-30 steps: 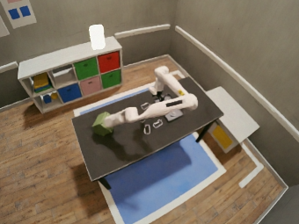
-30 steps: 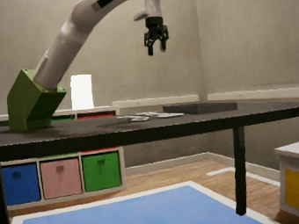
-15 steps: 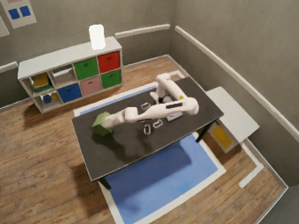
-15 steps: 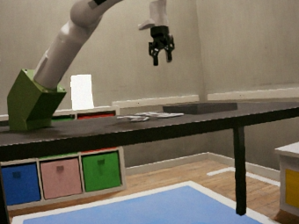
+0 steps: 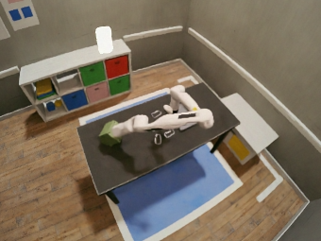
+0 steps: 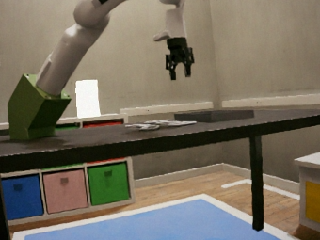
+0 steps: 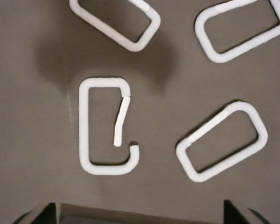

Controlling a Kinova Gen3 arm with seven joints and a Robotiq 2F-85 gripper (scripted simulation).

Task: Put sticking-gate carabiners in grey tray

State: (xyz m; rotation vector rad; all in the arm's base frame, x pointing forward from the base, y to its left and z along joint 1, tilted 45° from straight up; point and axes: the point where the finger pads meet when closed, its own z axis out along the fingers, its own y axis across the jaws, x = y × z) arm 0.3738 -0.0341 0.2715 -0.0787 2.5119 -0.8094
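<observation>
In the wrist view, a white carabiner (image 7: 84, 125) at centre left has its gate tilted inward, leaving a gap at the lower hook. A second carabiner (image 7: 231, 161) at lower right has its gate closed. Two more, at top left (image 7: 102, 27) and top right (image 7: 247, 47), are cut off by the frame edge. Carabiners show small on the table in the top view (image 5: 158, 138). The grey tray (image 5: 188, 126) (image 6: 214, 116) is partly covered by the arm in the top view; its inside is hidden. My gripper (image 6: 181, 76) (image 7: 139, 215) is open and empty, high above the table.
The dark table (image 5: 104, 175) (image 6: 108, 146) carries the arm's green base (image 5: 109, 134) (image 6: 30, 108) at its left end. The arm reaches across over the carabiners and tray. A shelf unit (image 5: 71, 61) stands behind, and a low white cabinet (image 5: 250, 121) stands beyond the right end.
</observation>
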